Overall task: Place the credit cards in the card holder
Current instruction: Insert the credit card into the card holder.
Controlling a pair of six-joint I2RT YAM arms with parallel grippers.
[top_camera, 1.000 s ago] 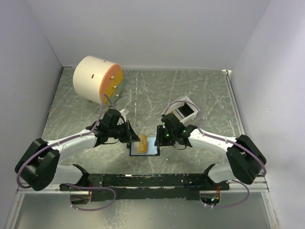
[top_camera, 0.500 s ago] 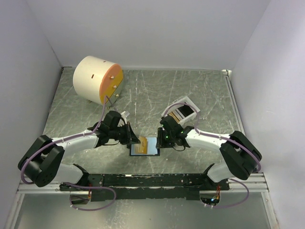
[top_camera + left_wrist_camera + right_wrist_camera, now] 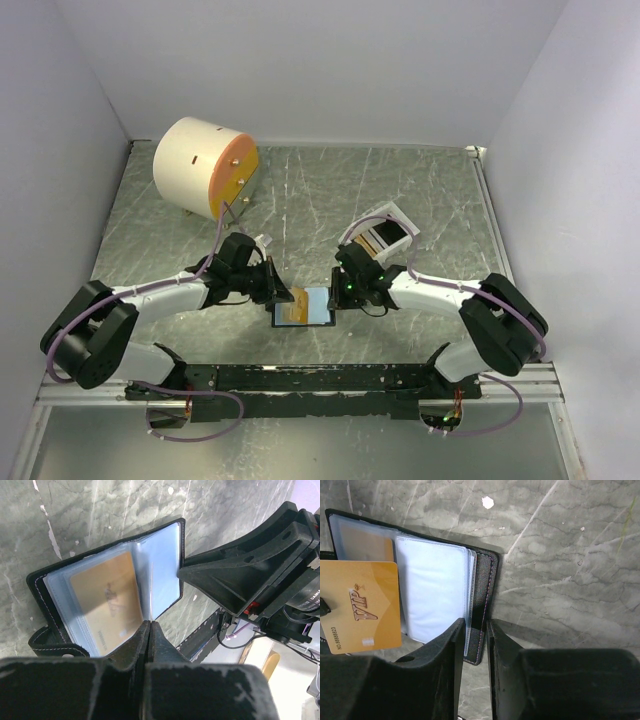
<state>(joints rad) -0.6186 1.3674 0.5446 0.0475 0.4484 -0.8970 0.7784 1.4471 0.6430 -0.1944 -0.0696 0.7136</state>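
**Step in hand (judged):** seating one card in a sleeve of the open card holder (image 3: pixel 482 592). The holder lies flat on the desk (image 3: pixel 560 580), midway between the two arms.

**Left gripper** (image 3: pixel 149 626): jaws clenched on one edge of the gold credit card (image 3: pixel 362 605). The card lies over the holder's left page and reaches in towards the holder's middle. How far it sits inside a sleeve, if at all, cannot be told, as the pocket mouth is not visible.

**Right gripper** (image 3: pixel 476 625): jaws still partly open at the holder's right edge, closing but not yet gripping it.

**Recommended practice:**
- Close the right grasp firmly so the holder cannot slide under the push.
- Keep the card low and parallel to the left page.
- Lead one corner into the pocket mouth, then drive along the card's length.
- Let go only when most of the card is under plastic.
- Risks: the thin sleeve may buckle, or the loose middle sleeves may fall across the left page.

**Edges and room:**
- The two grippers face each other closely across the holder, with little room between them.
- The left gripper's safe retreat is outward, away from the holder's left edge.
- The white tray (image 3: pixel 388 230) stands beyond the holder's right side, near the right arm's wrist, so a lift on that side needs care.
- The cream cylinder (image 3: pixel 200 165) stands well apart, beyond the holder's left side, and poses no obstruction.
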